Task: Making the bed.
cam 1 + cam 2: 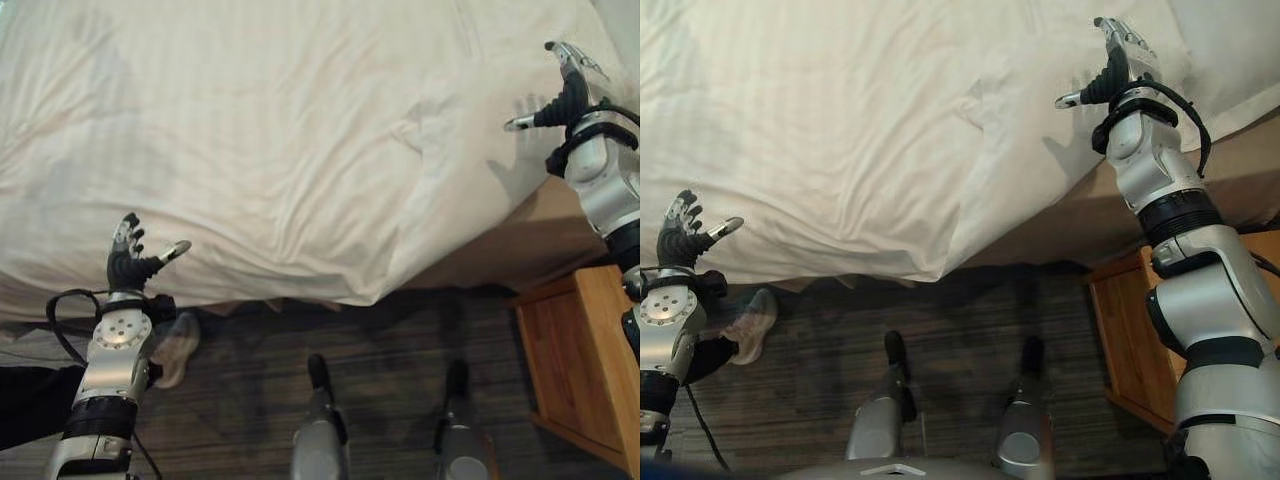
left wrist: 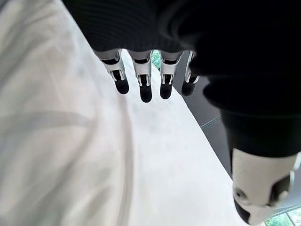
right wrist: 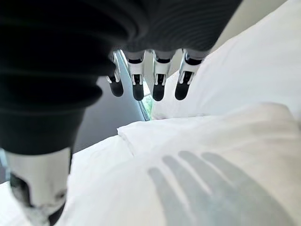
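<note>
dark wood-look floor (image 1: pixel 400 340) runs along the near side of the bed, where a white duvet (image 1: pixel 280 150) lies rumpled, its corner drooping over the edge and baring the tan mattress side (image 1: pixel 520 240). a wooden nightstand (image 1: pixel 580 350) stands just right of that corner. a person's shoe (image 1: pixel 178 348) rests on the floor near the left arm. the left hand (image 1: pixel 130 255) hovers at the duvet's near edge, fingers spread, holding nothing. the right hand (image 1: pixel 1118 62) hangs above the duvet's right side, fingers straight and apart.

One white duvet (image 1: pixel 280 140), one wooden nightstand (image 1: pixel 585 350), one shoe (image 1: pixel 178 345), two hands.
</note>
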Robot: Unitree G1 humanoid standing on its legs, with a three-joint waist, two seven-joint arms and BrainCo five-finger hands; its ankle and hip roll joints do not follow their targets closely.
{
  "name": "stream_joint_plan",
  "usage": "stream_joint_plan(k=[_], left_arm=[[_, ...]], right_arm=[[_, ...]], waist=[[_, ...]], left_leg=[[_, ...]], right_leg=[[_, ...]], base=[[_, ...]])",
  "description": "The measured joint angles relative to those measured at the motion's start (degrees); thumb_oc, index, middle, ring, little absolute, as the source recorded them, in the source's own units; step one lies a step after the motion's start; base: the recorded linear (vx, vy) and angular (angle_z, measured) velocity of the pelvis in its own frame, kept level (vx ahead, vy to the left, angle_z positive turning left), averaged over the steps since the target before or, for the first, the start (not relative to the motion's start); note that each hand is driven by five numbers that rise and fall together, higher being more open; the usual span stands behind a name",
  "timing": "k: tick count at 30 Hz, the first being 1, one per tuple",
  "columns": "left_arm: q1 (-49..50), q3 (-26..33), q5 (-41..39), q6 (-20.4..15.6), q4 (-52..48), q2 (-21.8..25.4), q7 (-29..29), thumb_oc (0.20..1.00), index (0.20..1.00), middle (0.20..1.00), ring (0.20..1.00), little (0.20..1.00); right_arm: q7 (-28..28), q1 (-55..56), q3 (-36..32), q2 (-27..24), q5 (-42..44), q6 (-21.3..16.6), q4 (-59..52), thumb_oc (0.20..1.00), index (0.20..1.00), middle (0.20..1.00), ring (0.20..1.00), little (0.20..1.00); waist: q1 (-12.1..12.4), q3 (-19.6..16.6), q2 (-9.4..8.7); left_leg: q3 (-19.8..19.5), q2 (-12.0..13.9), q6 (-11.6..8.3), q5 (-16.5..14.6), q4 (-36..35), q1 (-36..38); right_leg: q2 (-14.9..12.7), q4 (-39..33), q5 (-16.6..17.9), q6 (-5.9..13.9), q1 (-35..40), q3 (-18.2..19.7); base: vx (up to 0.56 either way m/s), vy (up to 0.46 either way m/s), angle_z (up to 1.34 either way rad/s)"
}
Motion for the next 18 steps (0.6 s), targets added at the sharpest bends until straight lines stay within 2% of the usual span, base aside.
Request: stream_joint_plan(k=[5, 12, 13, 14, 18], left_arm=[[-4.66, -2.59, -0.42, -0.17, 2.21, -0.07, 1.05, 1.000, 1.000, 1.000, 1.000, 1.000], [-7.67, -4.67, -1.20, -0.43, 4.11, -0.15, 1.41, 1.000, 1.000, 1.000, 1.000, 1.000], [-7.66, -4.69, -2.51, -0.57, 4.22, -0.16, 1.42, 1.000, 1.000, 1.000, 1.000, 1.000], [-7.41, -4.68, -2.78, -0.88, 4.53, -0.18, 1.43, 1.000, 1.000, 1.000, 1.000, 1.000], [-6.78, -4.02, -2.77, -1.27, 4.48, -0.27, 1.75, 1.000, 1.000, 1.000, 1.000, 1.000]], right_arm=[[-0.63, -0.31, 0.36, 2.74, 0.00, 0.11, 0.91, 1.000, 1.000, 1.000, 1.000, 1.000], [-2.91, -6.68, 1.61, 4.37, 0.13, 0.37, 5.77, 1.000, 1.000, 1.000, 1.000, 1.000], [-3.18, -7.36, 1.62, 4.37, 0.23, 0.35, 6.53, 0.846, 0.846, 0.846, 0.846, 0.846], [-3.76, -7.77, 1.81, 4.63, 0.47, -0.05, 7.56, 0.200, 0.200, 0.200, 0.200, 0.200], [-4.67, -9.16, 2.95, 4.92, 2.95, -0.65, 9.84, 0.200, 0.200, 0.200, 0.200, 0.200]], waist=[[0.34, 2.24, -0.24], [0.12, 2.79, 0.28], [0.22, 2.83, 0.35], [0.27, 2.86, 0.43], [0.19, 3.01, 0.81]], left_leg=[[-0.10, -0.09, 0.29, 0.74, 0.02, -2.82], [-0.01, -0.21, 0.87, 1.19, 0.03, -6.70], [-0.01, -0.21, 0.95, 1.25, 0.03, -7.12], [0.02, -0.20, 0.96, 1.26, 0.03, -7.48], [0.90, 0.08, 1.00, 1.30, 0.03, -8.26]], right_leg=[[0.01, 0.08, 0.95, -0.56, -2.40, -0.33], [-0.15, 0.07, 0.95, -0.54, -5.86, -1.37], [-0.16, 0.07, 0.99, -0.57, -6.34, -1.39], [-0.15, 0.08, 1.01, -0.57, -6.77, -1.34], [0.06, 0.08, 1.39, -0.64, -8.26, -0.16]], base=[[-0.03, -0.041, 0.02], [-0.04, -0.016, 0.04], [-0.07, -0.001, -0.01], [-0.07, -0.007, -0.04], [-0.03, -0.010, -0.10]])
